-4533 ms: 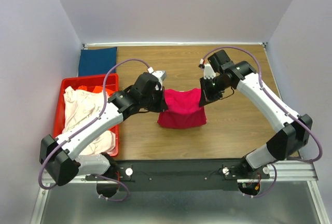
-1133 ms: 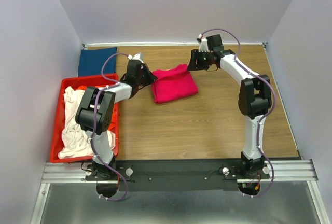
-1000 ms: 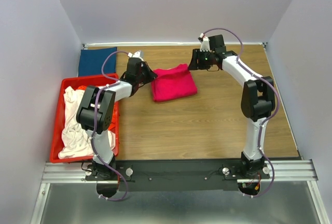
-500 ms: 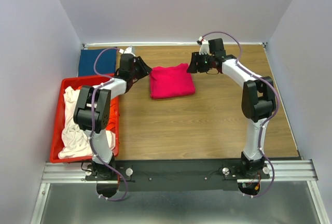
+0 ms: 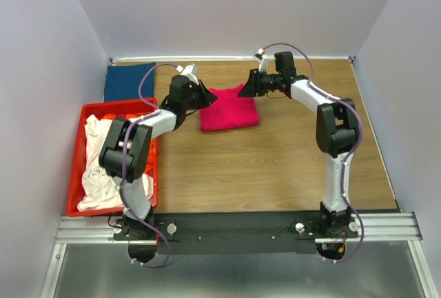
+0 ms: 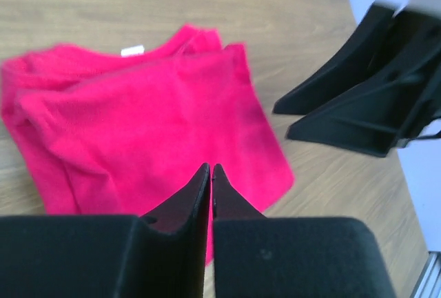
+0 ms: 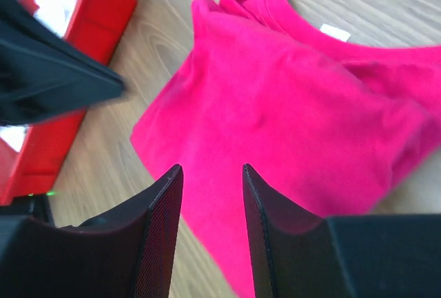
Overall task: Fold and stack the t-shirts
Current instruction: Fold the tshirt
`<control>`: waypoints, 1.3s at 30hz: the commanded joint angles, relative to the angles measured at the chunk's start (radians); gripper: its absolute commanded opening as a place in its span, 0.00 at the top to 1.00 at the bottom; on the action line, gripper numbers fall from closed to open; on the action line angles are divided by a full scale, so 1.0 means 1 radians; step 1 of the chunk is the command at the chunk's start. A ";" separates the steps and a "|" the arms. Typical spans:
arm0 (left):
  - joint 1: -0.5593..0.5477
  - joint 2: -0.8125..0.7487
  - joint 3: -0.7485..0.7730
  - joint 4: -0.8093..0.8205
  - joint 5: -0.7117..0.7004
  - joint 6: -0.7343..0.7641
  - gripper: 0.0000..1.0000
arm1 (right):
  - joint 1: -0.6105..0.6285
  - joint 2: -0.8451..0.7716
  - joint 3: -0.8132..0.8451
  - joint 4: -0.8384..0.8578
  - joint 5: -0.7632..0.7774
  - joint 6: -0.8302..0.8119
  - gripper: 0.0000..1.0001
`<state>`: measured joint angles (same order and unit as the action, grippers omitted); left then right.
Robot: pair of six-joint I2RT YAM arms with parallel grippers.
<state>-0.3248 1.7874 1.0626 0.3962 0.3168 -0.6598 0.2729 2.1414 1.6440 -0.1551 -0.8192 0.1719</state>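
The magenta-pink t-shirt (image 5: 229, 110) lies folded flat on the wooden table, far middle. My left gripper (image 5: 204, 96) hovers at its left edge, jaws shut and empty; in the left wrist view (image 6: 210, 167) its tips are over the shirt (image 6: 138, 125). My right gripper (image 5: 246, 85) is at the shirt's far right corner, open and empty, and hovers above the cloth (image 7: 296, 98) in the right wrist view (image 7: 211, 168). A dark blue t-shirt (image 5: 129, 81) lies flat at the far left. A cream-white t-shirt (image 5: 109, 153) and an orange one (image 5: 126, 115) are in the red crate.
The red plastic crate (image 5: 74, 167) stands along the left table edge, also in the right wrist view (image 7: 69, 77). The right gripper's black fingers (image 6: 358, 98) show in the left wrist view, close to the shirt. Bare wood table (image 5: 275, 167) lies in front of the shirt.
The pink shirt, held up between both grippers 4.5 s ago, now lies folded and released. My left gripper swung left, then back right to the shirt's edge. My right gripper edged left.
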 commanded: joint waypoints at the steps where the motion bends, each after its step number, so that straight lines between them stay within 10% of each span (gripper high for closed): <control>1: 0.018 0.167 0.082 0.023 0.079 -0.007 0.94 | -0.014 0.162 0.131 0.054 -0.135 0.063 0.54; 17: 0.178 0.435 0.260 0.062 0.165 -0.175 0.97 | -0.132 0.606 0.490 0.275 -0.169 0.480 0.53; 28: 0.152 0.189 0.169 0.073 0.171 -0.155 0.80 | -0.139 0.326 0.263 0.373 -0.175 0.528 0.50; 39: 0.000 0.240 0.391 -0.324 -0.136 0.153 0.63 | -0.112 0.202 0.051 0.548 -0.182 0.604 0.50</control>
<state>-0.2985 1.9690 1.3952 0.2470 0.3202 -0.6350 0.1429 2.3241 1.7260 0.3412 -0.9924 0.7475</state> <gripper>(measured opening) 0.363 0.499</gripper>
